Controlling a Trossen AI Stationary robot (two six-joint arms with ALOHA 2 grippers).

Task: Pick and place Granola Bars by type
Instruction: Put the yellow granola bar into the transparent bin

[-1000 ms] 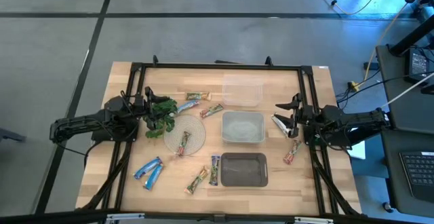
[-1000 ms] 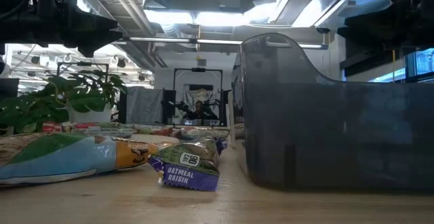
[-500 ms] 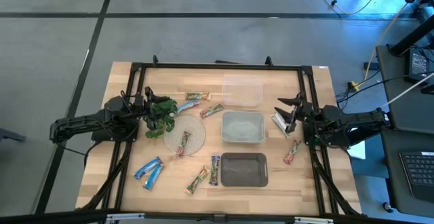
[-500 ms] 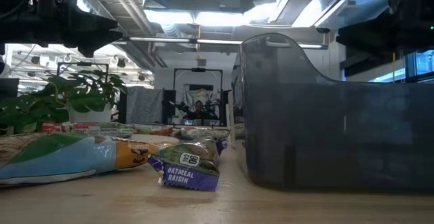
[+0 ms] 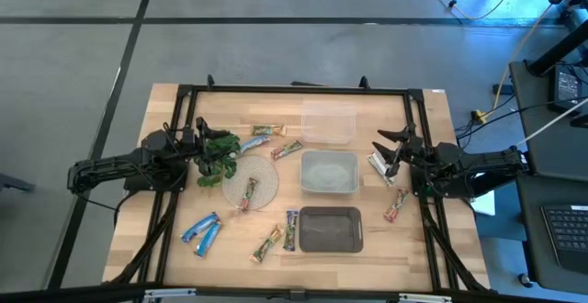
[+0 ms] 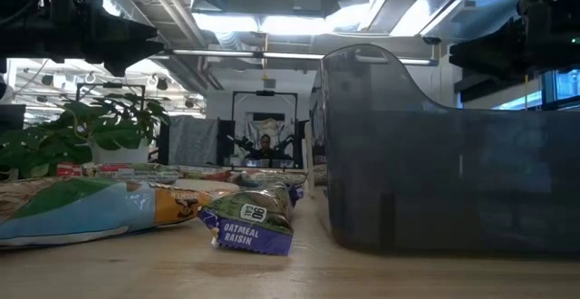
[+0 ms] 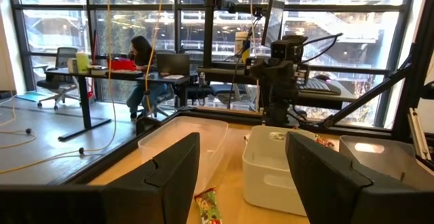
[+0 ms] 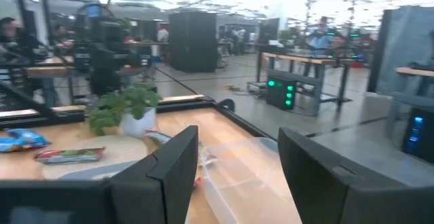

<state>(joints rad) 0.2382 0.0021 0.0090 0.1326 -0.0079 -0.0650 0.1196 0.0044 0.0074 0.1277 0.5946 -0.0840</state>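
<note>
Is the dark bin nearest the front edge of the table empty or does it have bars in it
Empty. From above, the dark bin shows only its bare floor; the nearest bar lies outside, beside its wall.

The setting was an open-plan robotics lab. A wooden table (image 5: 165,248) with a black frame (image 5: 294,89) stood on grey concrete floor. Beyond it were large windows (image 7: 135,20), desks (image 7: 102,75), a seated person (image 7: 142,54), equipment racks (image 8: 193,41) and exposed ceiling ducts (image 6: 263,9).
</note>
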